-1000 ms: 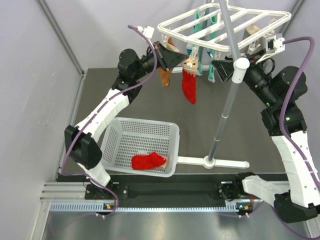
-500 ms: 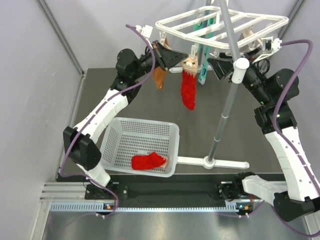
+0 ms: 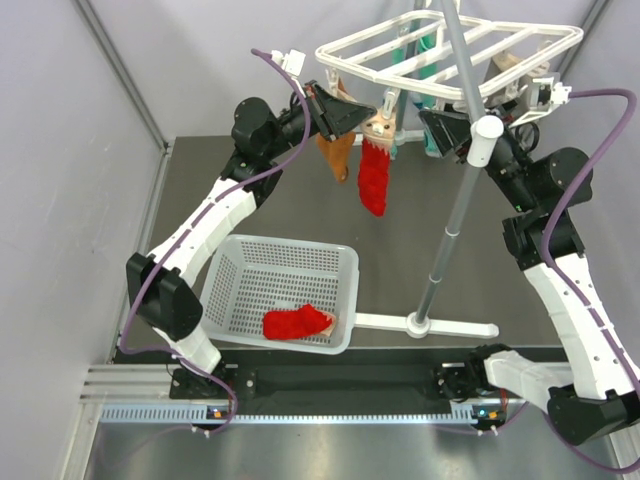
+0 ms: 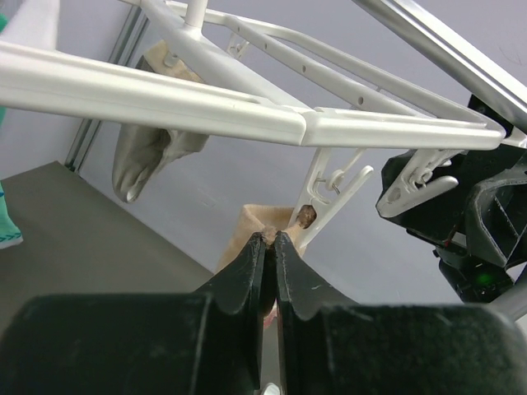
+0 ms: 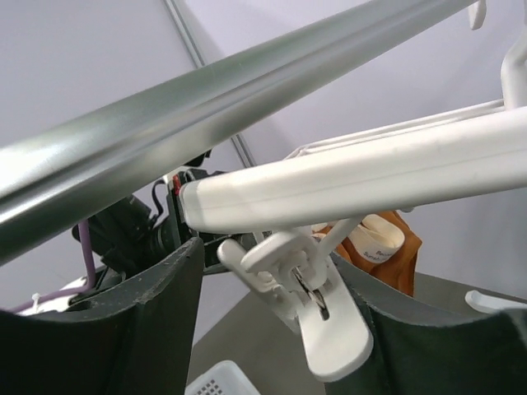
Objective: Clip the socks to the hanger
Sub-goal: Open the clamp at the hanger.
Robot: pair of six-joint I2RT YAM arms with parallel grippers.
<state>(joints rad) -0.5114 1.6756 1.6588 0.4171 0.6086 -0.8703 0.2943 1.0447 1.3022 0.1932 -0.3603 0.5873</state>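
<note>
One red sock (image 3: pixel 375 180) is dangling under the far left side of the hanger (image 4: pixel 165 95), tan end up, right by a clip (image 4: pixel 329 193). Left gripper (image 4: pixel 272 240) is pinched tight on that tan end. Right gripper (image 3: pixel 435 128) has its fingers spread wide, with another white clip (image 5: pixel 317 309) sitting between them. The other red sock (image 3: pixel 297 322) is lying in the white basket (image 3: pixel 290 243), near left of the pole (image 3: pixel 455 220).

Bright, even overhead light, faint shadows; wrist cams: near fingers (image 4: pixel 244 276) blurry, hanger pole (image 5: pixel 165 123) glare.
</note>
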